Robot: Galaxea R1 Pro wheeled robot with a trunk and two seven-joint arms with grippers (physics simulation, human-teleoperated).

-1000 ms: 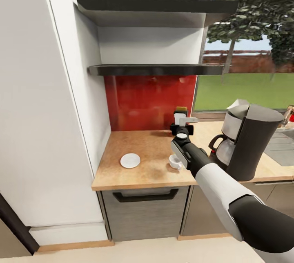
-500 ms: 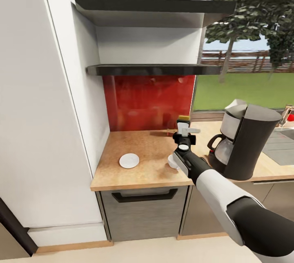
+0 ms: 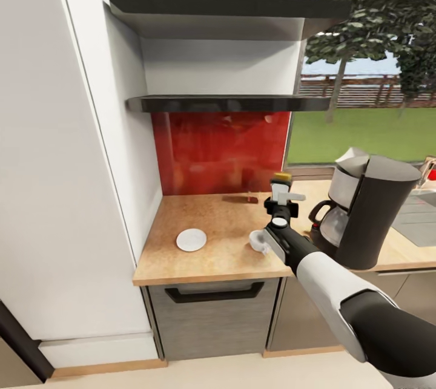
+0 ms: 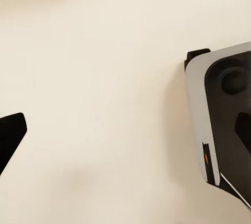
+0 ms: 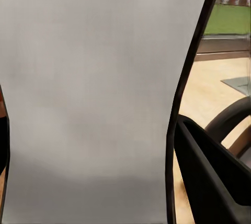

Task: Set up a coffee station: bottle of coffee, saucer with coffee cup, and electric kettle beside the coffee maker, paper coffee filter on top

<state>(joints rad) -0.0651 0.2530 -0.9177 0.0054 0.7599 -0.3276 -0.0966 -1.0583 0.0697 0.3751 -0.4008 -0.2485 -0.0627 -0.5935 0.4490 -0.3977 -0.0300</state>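
Nearly done with the bottle of coffee (image 3: 281, 179): off the shelf (image 3: 230, 103), up over the countertop (image 3: 206, 219), clamped in the right gripper (image 3: 284, 195), near the coffee maker (image 3: 369, 213). Maybe a paper coffee filter (image 3: 354, 158) on top already. Left to do: coffee cup (image 3: 259, 241) onto saucer (image 3: 191, 239), then the electric kettle.
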